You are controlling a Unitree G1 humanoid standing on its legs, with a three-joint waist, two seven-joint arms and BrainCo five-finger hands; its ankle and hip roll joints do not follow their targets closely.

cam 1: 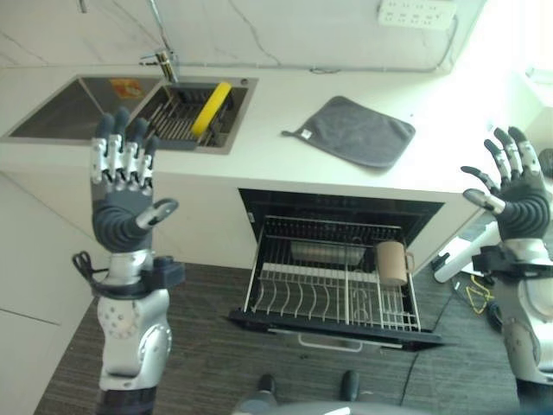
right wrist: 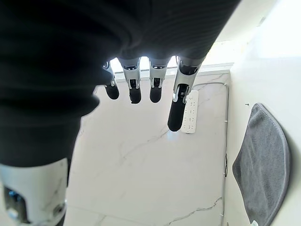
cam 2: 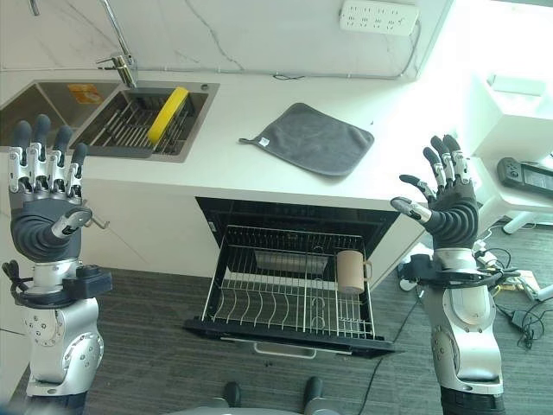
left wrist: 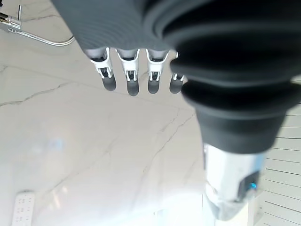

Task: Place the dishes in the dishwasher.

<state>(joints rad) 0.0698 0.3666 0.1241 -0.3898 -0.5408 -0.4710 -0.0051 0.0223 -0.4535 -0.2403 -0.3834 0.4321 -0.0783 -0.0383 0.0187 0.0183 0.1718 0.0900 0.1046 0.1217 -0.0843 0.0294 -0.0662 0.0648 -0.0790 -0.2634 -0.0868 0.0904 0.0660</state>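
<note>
While both my hands, left hand and right hand, hang spread empty, yellow oblong plastic dish in the upper-left steel sink slants nearer my left.

Two silver-grey arms with dark-covered hands

Each arm is a silver-grey shell with rounded joint housings dotted by small screws, ringed at the wrist by a black band. Above that band, a dark ribbed cover wraps the wrist and the back of the left hand and the right hand. Beyond the cover run silver fingers with dark rounded tips, and a silver thumb.
</note>
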